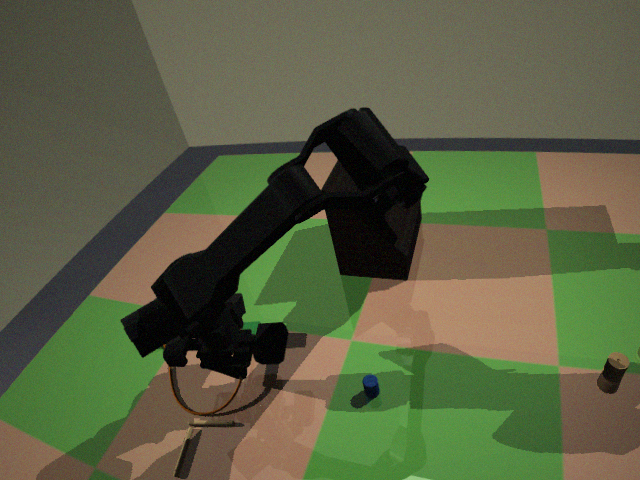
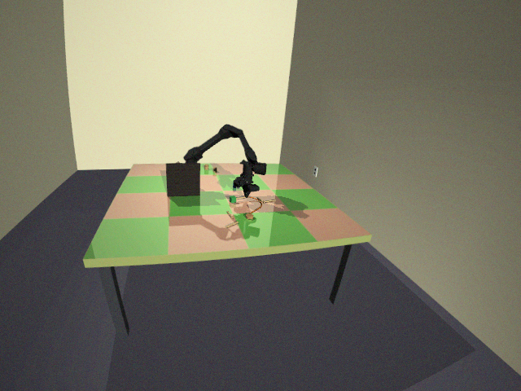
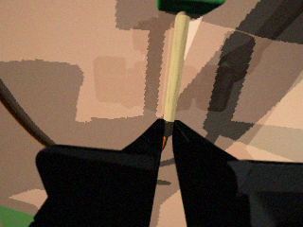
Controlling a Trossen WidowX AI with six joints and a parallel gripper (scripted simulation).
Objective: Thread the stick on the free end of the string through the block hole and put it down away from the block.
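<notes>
My gripper [image 1: 241, 374] [image 2: 247, 195] [image 3: 168, 125] is shut on the pale stick [image 3: 175, 66] near its string end. The stick points away from the fingers, and its far tip is at the near lower edge of the green block [image 3: 189, 6] [image 2: 232, 199] [image 1: 250, 326] in the wrist view. The block's hole is not visible, and I cannot tell whether the tip touches the block. The orange-brown string [image 1: 199, 412] [image 2: 261, 205] [image 3: 19, 119] hangs in a curve between the gripper and the round button [image 2: 249, 216]. The arm hides the button in the top view.
Two loose sticks [image 1: 212, 422] [image 1: 180, 457] lie toward the front in the top view. Other loose sticks [image 2: 231, 225] lie beside the button. A blue cylinder [image 1: 370, 384] stands to the right, and a brown cylinder [image 1: 615, 369] farther right.
</notes>
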